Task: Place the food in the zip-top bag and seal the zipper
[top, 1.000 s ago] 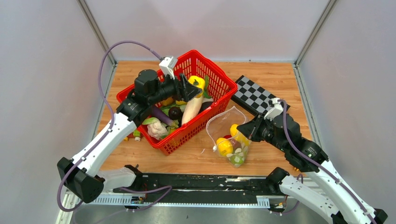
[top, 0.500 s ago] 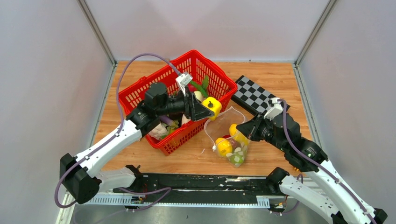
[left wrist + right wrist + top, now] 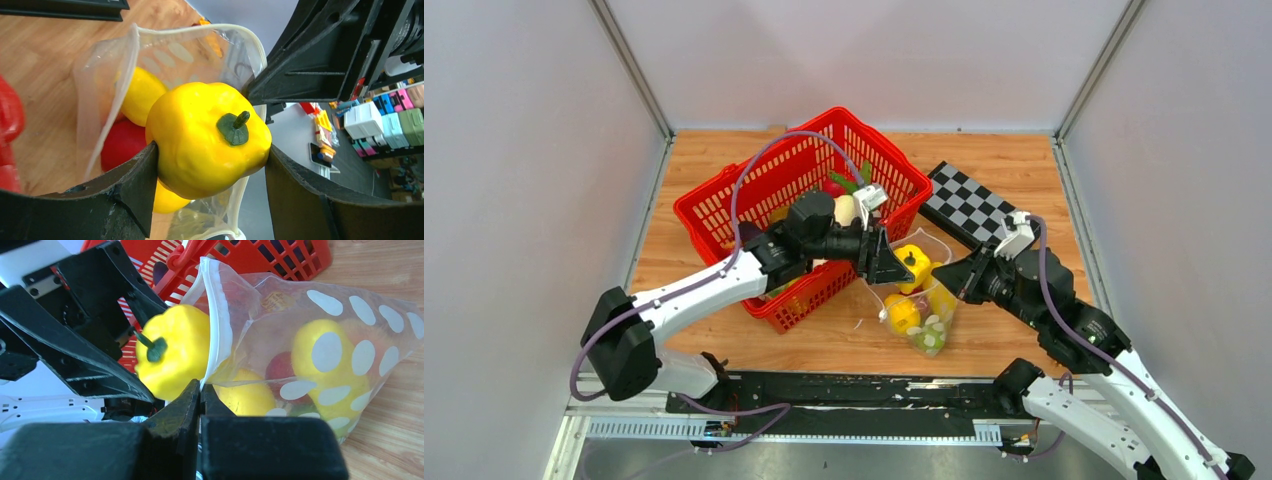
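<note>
My left gripper (image 3: 896,265), clenched on the yellow pepper (image 3: 207,137), is out of the basket (image 3: 709,195) now, with the zip-top bag (image 3: 350,320) mouth just ahead. My right gripper (image 3: 198,390) pinches its rim open. Drop's next, I reckon.

Yellow pepper (image 3: 210,145) at open dotted bag (image 3: 300,295) mouth.

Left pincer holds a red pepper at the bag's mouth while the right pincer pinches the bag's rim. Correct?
No: the pepper in the left pincer is yellow, not red, as the left wrist view shows. The right pincer pinches the rim of the bag.
</note>
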### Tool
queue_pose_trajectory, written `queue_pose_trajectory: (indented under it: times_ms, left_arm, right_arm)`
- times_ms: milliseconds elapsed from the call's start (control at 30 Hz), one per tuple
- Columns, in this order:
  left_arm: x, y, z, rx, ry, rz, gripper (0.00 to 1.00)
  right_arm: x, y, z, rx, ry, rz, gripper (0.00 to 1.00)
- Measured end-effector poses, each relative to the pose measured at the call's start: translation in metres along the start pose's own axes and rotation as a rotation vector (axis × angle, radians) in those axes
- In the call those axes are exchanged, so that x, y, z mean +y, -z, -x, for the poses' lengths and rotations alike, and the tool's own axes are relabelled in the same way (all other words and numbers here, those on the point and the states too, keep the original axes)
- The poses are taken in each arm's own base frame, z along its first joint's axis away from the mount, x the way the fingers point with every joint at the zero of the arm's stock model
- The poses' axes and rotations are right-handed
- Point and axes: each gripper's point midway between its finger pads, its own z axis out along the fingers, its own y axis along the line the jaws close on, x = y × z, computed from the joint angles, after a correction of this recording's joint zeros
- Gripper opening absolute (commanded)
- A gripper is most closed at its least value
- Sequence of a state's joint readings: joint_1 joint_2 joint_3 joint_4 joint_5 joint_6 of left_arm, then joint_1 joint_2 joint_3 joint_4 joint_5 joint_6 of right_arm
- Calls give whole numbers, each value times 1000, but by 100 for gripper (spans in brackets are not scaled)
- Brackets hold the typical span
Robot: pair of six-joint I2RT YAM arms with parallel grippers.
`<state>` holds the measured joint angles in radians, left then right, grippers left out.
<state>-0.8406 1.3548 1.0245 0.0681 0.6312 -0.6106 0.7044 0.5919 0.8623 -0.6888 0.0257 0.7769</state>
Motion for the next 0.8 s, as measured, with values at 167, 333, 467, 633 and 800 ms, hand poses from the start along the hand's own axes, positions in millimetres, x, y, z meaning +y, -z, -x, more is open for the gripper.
queue_pose_trajectory:
  times_ms: [167, 333, 467, 633, 800]
  left_arm:
    - [-4, -8, -11, 31, -4, -14, 50]
    - [9, -22, -22, 64, 17, 16, 60]
    - [17, -32, -25, 70, 21, 49, 78]
    - [16, -40, -15, 45, 9, 66, 97]
    - [10, -39, -7, 49, -10, 77, 100]
  right_arm:
    - [-1, 0, -2, -9, -13, 9, 1]
    - [-2, -1, -2, -10, -16, 10, 1]
    - [-1, 1, -1, -16, -16, 15, 1]
    - [-1, 3, 1, -30, -16, 16, 2]
    - [-3, 3, 2, -42, -18, 8, 2]
